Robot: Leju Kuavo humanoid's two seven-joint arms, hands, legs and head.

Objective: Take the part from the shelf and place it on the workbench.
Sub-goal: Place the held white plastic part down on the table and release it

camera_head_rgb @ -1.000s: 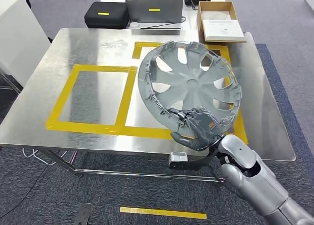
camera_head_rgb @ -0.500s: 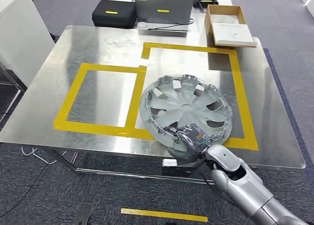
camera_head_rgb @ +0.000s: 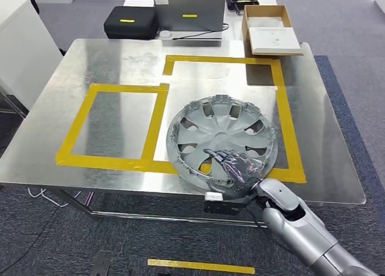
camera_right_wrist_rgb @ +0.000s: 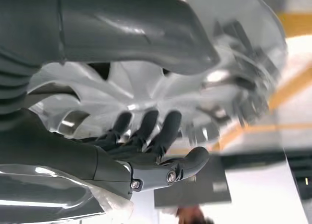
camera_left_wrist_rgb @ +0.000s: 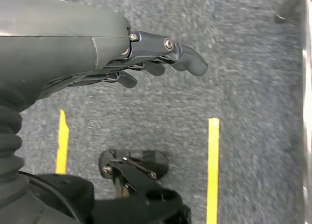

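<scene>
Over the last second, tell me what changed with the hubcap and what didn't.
The right hand brought the grey hubcap down from a steep tilt above the workbench until it lies nearly flat, mostly inside the larger yellow tape square, its near edge over the tape. The hand holds the near rim throughout. The left hand hangs over the floor.

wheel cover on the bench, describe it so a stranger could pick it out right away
On the metal workbench, look inside the larger yellow-taped square. The wheel cover lies at its near edge, gripped by the right hand: a grey round disc with spoke cut-outs, the sole round part there.
</scene>
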